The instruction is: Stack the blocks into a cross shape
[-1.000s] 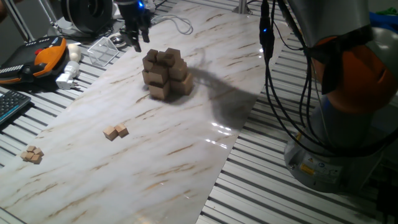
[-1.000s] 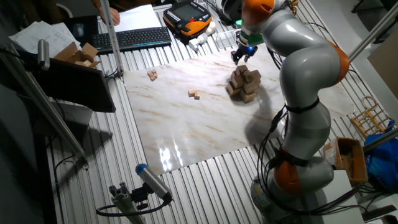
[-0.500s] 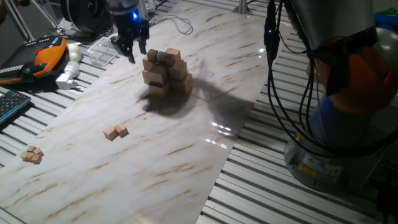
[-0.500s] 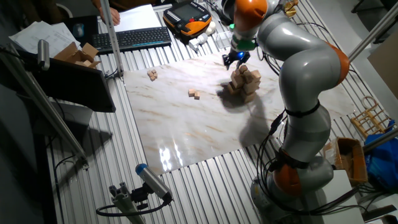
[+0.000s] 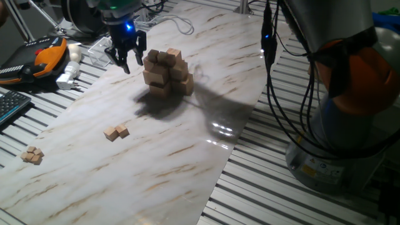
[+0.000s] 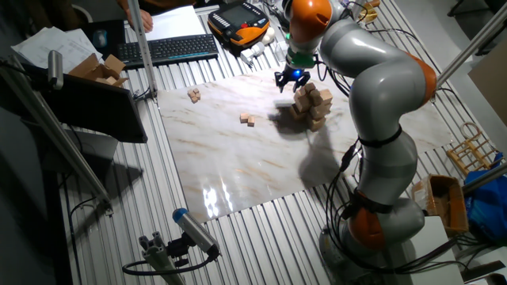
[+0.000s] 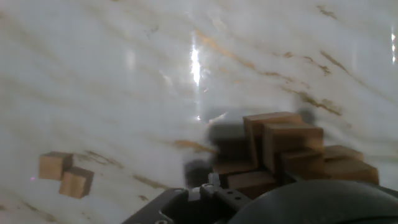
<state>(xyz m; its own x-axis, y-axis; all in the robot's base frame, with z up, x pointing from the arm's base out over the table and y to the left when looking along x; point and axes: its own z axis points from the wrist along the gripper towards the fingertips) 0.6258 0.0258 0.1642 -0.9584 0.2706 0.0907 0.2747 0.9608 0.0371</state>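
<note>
Gripper: the gripper (image 5: 126, 57) hangs just beside the cross shape (image 5: 167, 73), on the side toward the table's cluttered edge, fingers pointing down, spread apart, with nothing between them.
Change: over the last second it has swung away from above the stack's far corner, out to this side and lower; the stack itself looks the same as a second ago.
Cross shape: it sits on the marble sheet (image 5: 187, 144), tiered, with smaller cubes on top; in the other fixed view it (image 6: 311, 105) is next to the gripper (image 6: 291, 77).
Blocks: a loose pair (image 5: 116, 132) lies well apart from the stack toward the sheet's near part; another small cluster (image 5: 32, 154) rests near the sheet's edge. The hand view shows the pair (image 7: 65, 175) and the stack (image 7: 289, 152).
Meaning: judging from the empty fingers and the drift toward the loose cubes, the arm appears to be leaving the stack to fetch another block; more remain to be added.
Risk: the fingers pass close to the stack, so a sideways brush could topple it.
</note>
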